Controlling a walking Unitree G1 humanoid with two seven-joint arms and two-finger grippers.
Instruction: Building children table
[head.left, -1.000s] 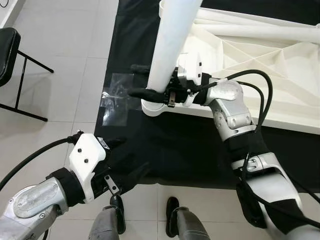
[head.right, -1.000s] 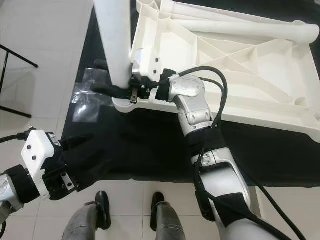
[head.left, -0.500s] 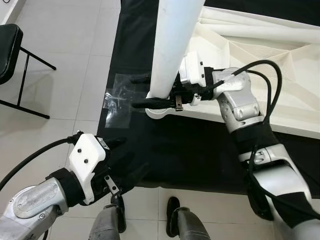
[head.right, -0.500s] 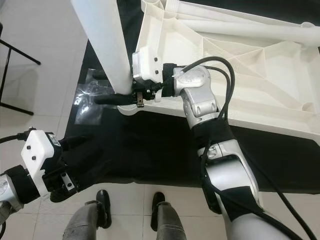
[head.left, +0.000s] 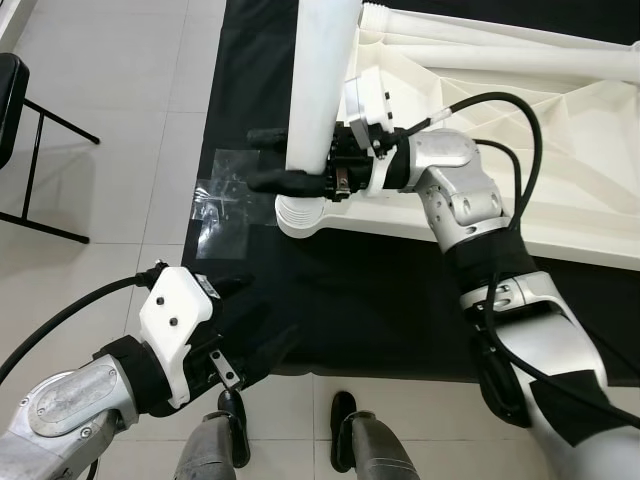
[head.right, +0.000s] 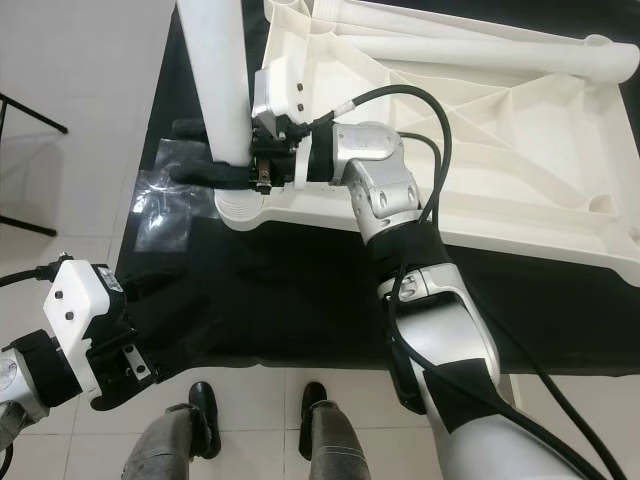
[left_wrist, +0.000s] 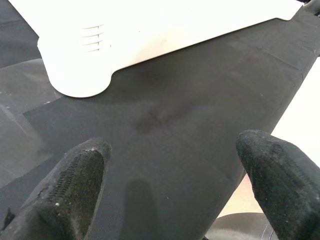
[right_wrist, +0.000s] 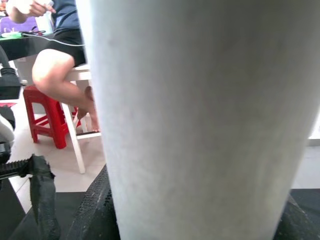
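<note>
Since a second ago, the right gripper (head.left: 300, 182) is carrying the upright table leg (head.left: 322, 90) slightly toward the robot's left, and the leg is now standing straighter over its corner socket (head.left: 300, 215).

Near: the left gripper (left_wrist: 170, 180) is hovering low over the near edge of the black mat (head.left: 350, 290), fingers spread wide and holding nothing. Its wrist view is looking along the mat at the rounded corner of the tabletop (left_wrist: 75, 75).

Middle: the right gripper is clamping the table leg low down, one black finger wrapping each side, just above the ribbed corner socket. A clear plastic bag (head.left: 225, 200) is lying flat on the mat beside that corner; whether anything is in it cannot be told.

Far: the white tabletop (head.right: 500, 150) is lying upside down on the mat, ribbed underside facing up like a shallow tray. Further loose legs (head.right: 450, 45) are lying across its far side. A black chair (head.left: 20, 110) is standing on the tiles at the robot's left. In the right wrist view a seated person (right_wrist: 60, 65) and a red stool (right_wrist: 45, 115) are showing beyond the leg.

Handling, judged: the leg is looking like hollow moulded plastic, light and stiff, smooth and likely slippery under a turning grip. Holding it low, close to the socket, is giving the best control; the tabletop is probably light enough to slide unless steadied.
</note>
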